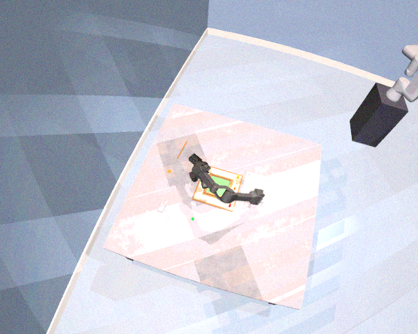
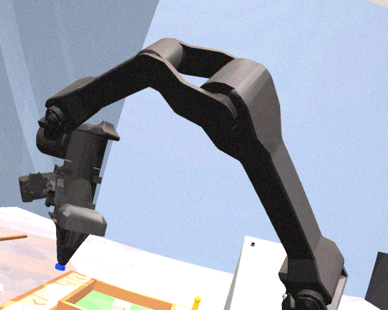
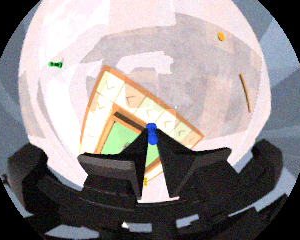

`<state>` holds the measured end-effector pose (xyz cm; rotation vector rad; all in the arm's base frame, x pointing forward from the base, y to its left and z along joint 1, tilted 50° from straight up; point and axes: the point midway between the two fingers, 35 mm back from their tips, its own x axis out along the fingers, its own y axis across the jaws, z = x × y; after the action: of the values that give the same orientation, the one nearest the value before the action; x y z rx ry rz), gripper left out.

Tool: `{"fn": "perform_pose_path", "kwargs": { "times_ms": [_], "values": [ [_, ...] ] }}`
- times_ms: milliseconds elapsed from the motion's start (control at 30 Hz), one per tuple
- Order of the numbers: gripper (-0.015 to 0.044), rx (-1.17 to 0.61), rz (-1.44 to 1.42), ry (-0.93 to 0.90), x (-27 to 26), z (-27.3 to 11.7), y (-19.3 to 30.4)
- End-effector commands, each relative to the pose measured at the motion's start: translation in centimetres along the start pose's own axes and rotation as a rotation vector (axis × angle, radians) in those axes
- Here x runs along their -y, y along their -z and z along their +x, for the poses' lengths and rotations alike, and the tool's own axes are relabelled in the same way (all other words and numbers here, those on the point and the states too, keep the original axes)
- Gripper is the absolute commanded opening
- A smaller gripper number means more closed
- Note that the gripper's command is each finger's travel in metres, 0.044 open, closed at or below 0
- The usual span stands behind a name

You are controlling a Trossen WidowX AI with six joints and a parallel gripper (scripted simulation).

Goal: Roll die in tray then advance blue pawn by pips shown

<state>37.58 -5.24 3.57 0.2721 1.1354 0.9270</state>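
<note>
My gripper (image 2: 62,262) (image 3: 151,131) is shut on the blue pawn (image 2: 59,267) (image 3: 151,131). The pawn hangs from the fingertips, its base showing below them, in the air above the board's outer track. The square board (image 1: 212,205) (image 2: 37,296) (image 3: 110,86) has arrow-marked squares around a green-floored tray with brown walls (image 2: 130,294) (image 3: 130,120). The white die (image 2: 121,305) lies in the tray; its top pips cannot be read here. The arm hides part of the board in the top view.
A red pawn (image 1: 229,205), an orange pawn (image 1: 235,188) and a yellow pawn (image 1: 237,177) (image 2: 196,303) stand on the board. Off it lie a green pawn (image 1: 192,218) (image 3: 55,64), an orange piece (image 1: 169,171) (image 3: 221,36) and a thin stick (image 1: 182,149) (image 2: 7,237) (image 3: 245,92).
</note>
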Motion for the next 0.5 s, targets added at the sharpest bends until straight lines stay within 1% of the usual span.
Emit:
{"fn": "perform_pose_path", "kwargs": {
  "times_ms": [0,133,333,467],
  "values": [
    [0.0000,0.017,0.001,0.006,-0.1,-0.2,-0.7],
    [0.0000,0.017,0.001,0.006,-0.1,0.6,-0.8],
    [0.0000,0.017,0.000,0.005,-0.1,3.2,-0.8],
    [0.0000,0.018,0.000,0.005,-0.1,3.3,-0.8]
  ]
}}
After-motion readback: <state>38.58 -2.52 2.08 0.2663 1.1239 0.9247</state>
